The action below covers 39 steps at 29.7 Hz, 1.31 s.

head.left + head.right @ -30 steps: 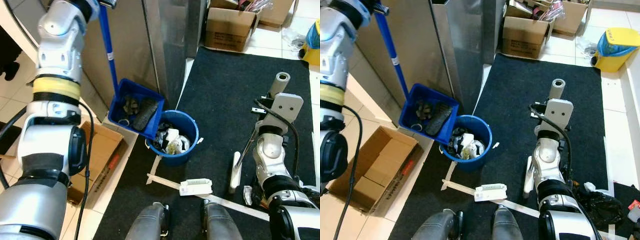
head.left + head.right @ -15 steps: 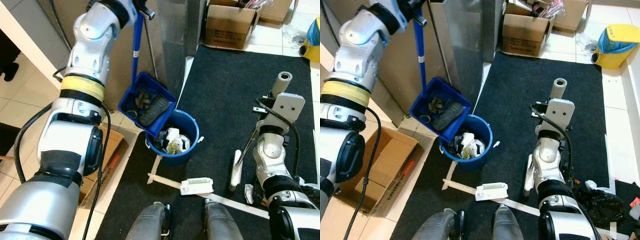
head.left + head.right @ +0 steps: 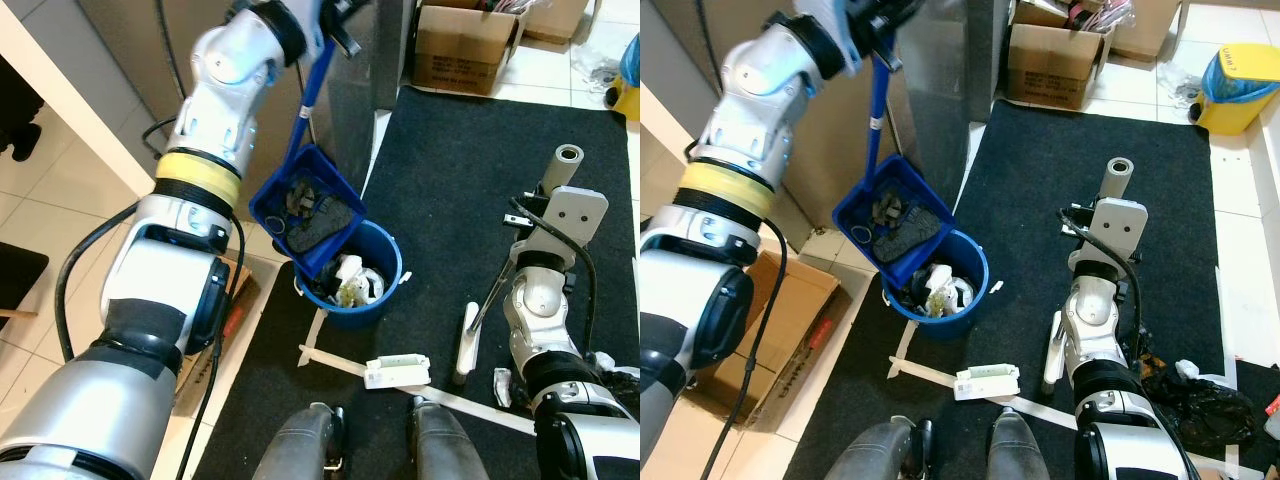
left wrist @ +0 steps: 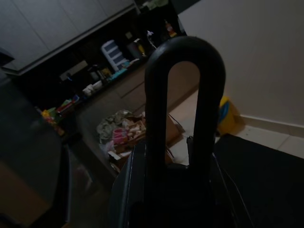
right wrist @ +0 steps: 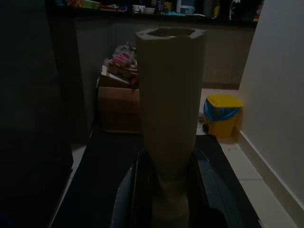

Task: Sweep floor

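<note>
You are at the emptying step: your left gripper (image 3: pixel 335 14), raised high, grips the blue handle (image 3: pixel 309 95) and holds the dustpan (image 3: pixel 312 212) tilted over the bucket (image 3: pixel 352 282), far below that hand. The pan's lower corner hangs over the bucket's rim, and dark debris (image 3: pixel 318 213) lies in the pan yet. The next move, as I judge it, calls for a steeper tilt so the load slides down into the bucket and not onto the mat (image 3: pixel 480 190).

Your right gripper (image 3: pixel 1110 205) is clamped on a broom handle (image 3: pixel 1116 177), pale and upright; its brush (image 3: pixel 1049 355) rests on the mat below it.

The head views give you pan, bucket and mat. The left wrist view gives the dark hanging loop (image 4: pixel 184 90) at the handle's end, just past the fingers. The right wrist view gives the pale handle's hollow tip (image 5: pixel 171 33).
</note>
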Motion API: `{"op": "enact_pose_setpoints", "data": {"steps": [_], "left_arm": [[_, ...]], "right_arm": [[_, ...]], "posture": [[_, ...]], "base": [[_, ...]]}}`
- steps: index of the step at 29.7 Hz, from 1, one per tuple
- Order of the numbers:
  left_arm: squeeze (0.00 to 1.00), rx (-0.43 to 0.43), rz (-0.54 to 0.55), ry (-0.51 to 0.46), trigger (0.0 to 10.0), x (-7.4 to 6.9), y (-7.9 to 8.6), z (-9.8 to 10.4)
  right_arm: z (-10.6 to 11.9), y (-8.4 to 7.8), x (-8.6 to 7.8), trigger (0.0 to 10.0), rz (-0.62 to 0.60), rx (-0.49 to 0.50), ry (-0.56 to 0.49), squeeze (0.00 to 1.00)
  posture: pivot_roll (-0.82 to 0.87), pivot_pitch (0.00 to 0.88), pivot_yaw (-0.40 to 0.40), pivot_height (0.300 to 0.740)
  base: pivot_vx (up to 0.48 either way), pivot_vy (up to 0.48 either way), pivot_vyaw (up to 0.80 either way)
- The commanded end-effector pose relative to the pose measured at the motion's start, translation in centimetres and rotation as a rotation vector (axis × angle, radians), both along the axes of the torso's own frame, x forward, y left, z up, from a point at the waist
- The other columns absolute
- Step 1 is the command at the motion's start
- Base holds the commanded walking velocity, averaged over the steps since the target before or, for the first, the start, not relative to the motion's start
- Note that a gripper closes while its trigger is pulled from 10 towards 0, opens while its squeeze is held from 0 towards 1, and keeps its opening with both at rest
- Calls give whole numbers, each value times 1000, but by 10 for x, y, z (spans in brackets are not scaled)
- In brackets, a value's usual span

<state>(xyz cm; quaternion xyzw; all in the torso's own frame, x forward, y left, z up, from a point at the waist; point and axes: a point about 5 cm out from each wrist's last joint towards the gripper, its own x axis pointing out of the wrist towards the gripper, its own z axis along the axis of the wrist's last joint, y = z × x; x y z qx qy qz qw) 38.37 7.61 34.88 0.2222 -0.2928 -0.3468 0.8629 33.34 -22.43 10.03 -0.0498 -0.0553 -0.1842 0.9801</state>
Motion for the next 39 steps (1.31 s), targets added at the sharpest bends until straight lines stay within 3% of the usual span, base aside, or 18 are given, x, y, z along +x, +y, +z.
{"op": "enact_pose_setpoints", "data": {"steps": [1, 7, 10, 14, 19, 28, 33, 39], "left_arm": [[0, 29, -45, -125, 10000, -12, -8, 15], [0, 68, -75, -157, 10000, -17, -20, 12], [0, 153, -79, -203, 10000, -20, -28, 6], [0, 204, -78, -246, 10000, -23, -34, 3], [0, 220, -97, -275, 10000, -27, -40, 4], [0, 188, -100, -310, 10000, -30, -42, 13], [0, 65, -103, -324, 10000, -33, -37, 41], [0, 33, -101, -346, 10000, -35, -35, 50]], "right_arm": [[5, 1, -1, 10000, 0, -6, -40, 0], [6, 3, 1, 10000, 5, -5, -41, 0], [6, 3, 1, 10000, 5, -5, -41, 0], [6, 3, 0, 10000, 3, -5, -39, 0], [6, 3, 1, 10000, 3, -4, -39, 0], [7, 3, 1, 10000, 5, -5, -41, 0], [6, 3, 1, 10000, 3, -5, -41, 0], [6, 3, 2, 10000, 4, -5, -40, 0]], "posture": [[0, 145, 132, 740], [2, 144, 130, 740], [2, 143, 131, 740], [1, 144, 132, 740], [3, 142, 130, 740], [0, 139, 131, 740], [-2, 137, 132, 740], [-1, 133, 129, 740]], "base": [[0, 0, 0], [0, 0, 0], [0, 0, 0], [0, 0, 0], [0, 0, 0], [0, 0, 0], [0, 0, 0], [0, 0, 0]]}}
